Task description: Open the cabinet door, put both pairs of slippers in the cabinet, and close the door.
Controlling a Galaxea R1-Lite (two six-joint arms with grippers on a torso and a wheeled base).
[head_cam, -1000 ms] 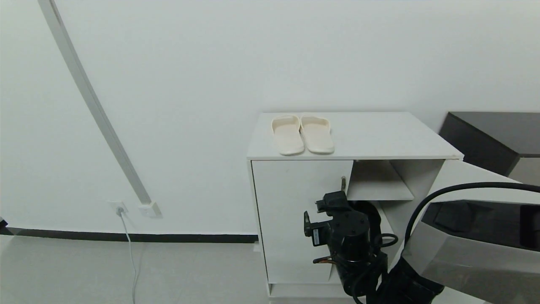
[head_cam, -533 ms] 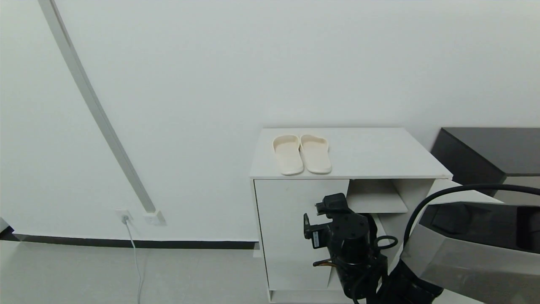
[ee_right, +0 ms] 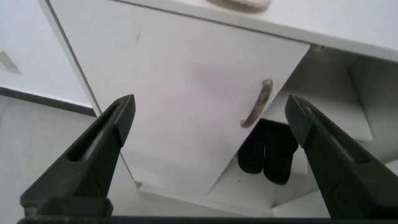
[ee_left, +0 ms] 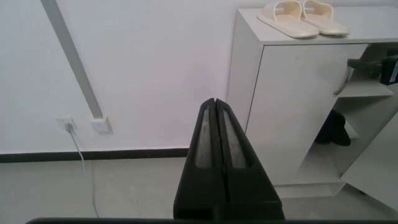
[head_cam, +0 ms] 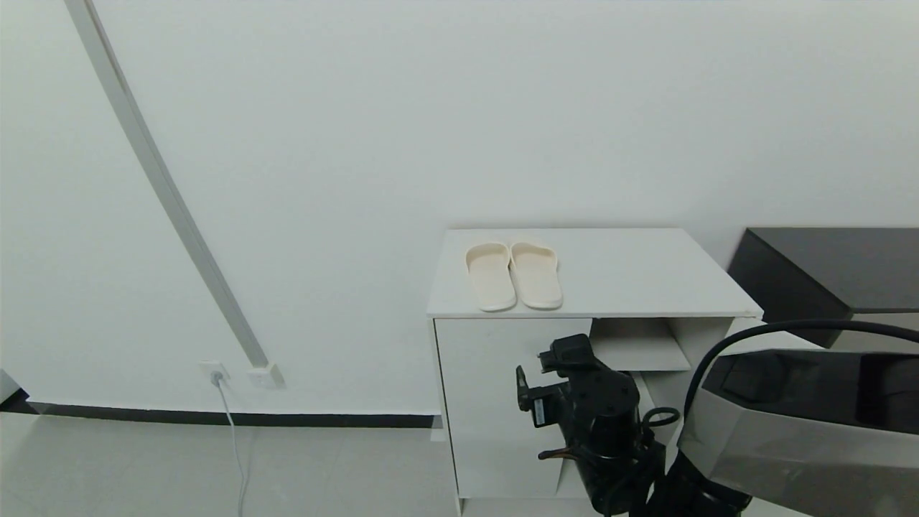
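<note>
- Left of the cabinet (head_cam: 596, 305) I see a pale cable duct (head_cam: 165, 190) slanting down the wall. It ends near a socket (head_cam: 213, 373), from which a cable (head_cam: 233, 445) hangs to the floor (head_cam: 143, 467).
- A black skirting strip (head_cam: 215, 418) runs along the foot of that wall.
- On the right, a dark unit (head_cam: 826, 269) stands just beside the cabinet, against the far wall.
- In my way is the left door (ee_right: 186, 81). It is closed, with a curved handle (ee_right: 256, 102) at its right edge.
- The right door (ee_left: 376, 171) is swung out toward the near side, so the right half of the cabinet is open to me.
- Inside, a shelf (head_cam: 635, 345) crosses the open half.
- Below the shelf, the black slippers (ee_right: 273, 149) sit on a second, lower shelf, partly behind the edge of the left door.
- The cream slippers (head_cam: 513, 275) lie side by side, touching, on the left part of the cabinet's top.
- My right end effector (ee_right: 209, 102) faces the left door with its fingers spread wide and nothing between them. It is clear of the handle.
- My left end effector (ee_left: 216, 106) has its fingers pressed flat together and holds nothing. It sits well out to the left, on the near side, apart from the cabinet and above the floor.
</note>
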